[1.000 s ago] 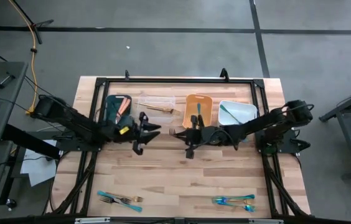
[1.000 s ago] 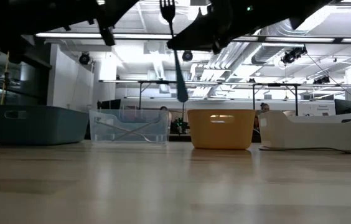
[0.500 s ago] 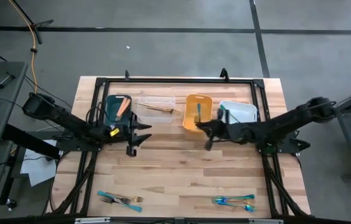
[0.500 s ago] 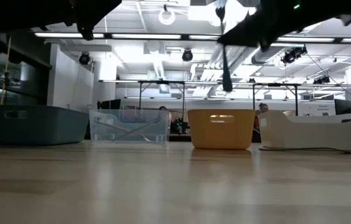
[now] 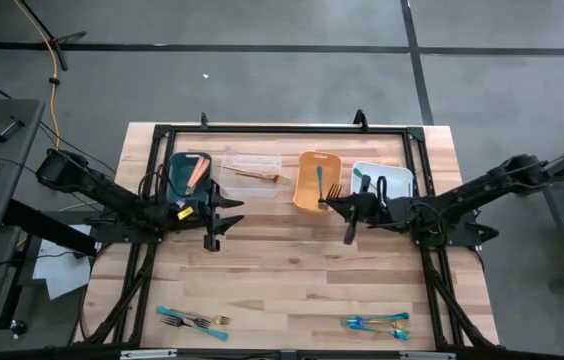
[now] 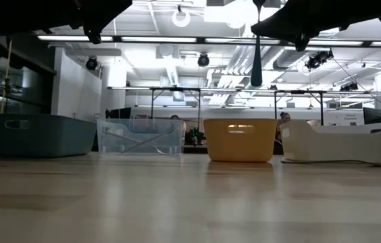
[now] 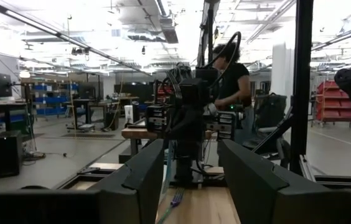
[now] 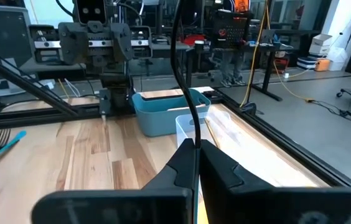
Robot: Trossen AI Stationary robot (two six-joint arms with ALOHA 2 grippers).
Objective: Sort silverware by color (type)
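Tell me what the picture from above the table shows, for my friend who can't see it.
The right gripper holds a teal-handled fork in shut fingers, between the orange bin and the white bin. The left gripper waits open near the dark teal bin. More forks lie at the wooden table's near edge.

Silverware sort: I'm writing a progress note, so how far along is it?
Partly done: all four bins hold at least one piece. In hand: the right gripper holds a teal fork up by the orange bin. Left: two piles at the table's near edge. The left gripper waits open, empty.
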